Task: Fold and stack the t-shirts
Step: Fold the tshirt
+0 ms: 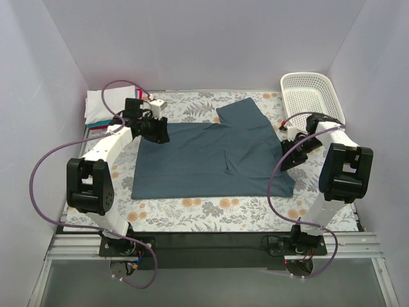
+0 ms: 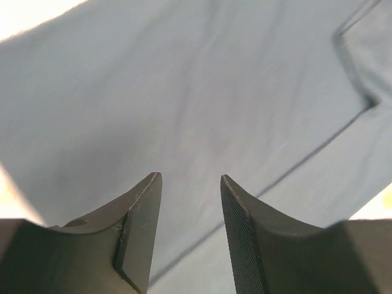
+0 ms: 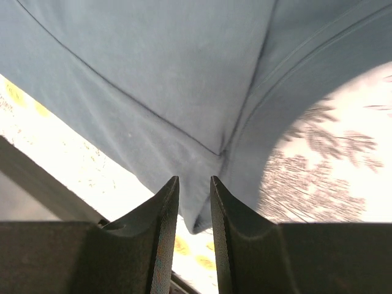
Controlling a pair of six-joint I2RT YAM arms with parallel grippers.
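Note:
A large dark slate-blue t-shirt (image 1: 211,157) lies spread flat on the floral tablecloth, with one sleeve pointing to the far right. My left gripper (image 1: 160,132) is over the shirt's far left corner. In the left wrist view it (image 2: 190,176) is open and empty well above the cloth (image 2: 202,86). My right gripper (image 1: 286,155) is at the shirt's right edge. In the right wrist view it (image 3: 194,179) stands narrowly open, with a corner of the shirt (image 3: 199,214) showing in the gap. Folded white, teal and red shirts (image 1: 102,109) are stacked at the far left.
A white plastic mesh basket (image 1: 312,93) stands at the far right corner. The floral tablecloth (image 1: 204,214) covers the table. Purple cables loop from both arms. White walls enclose the left, back and right.

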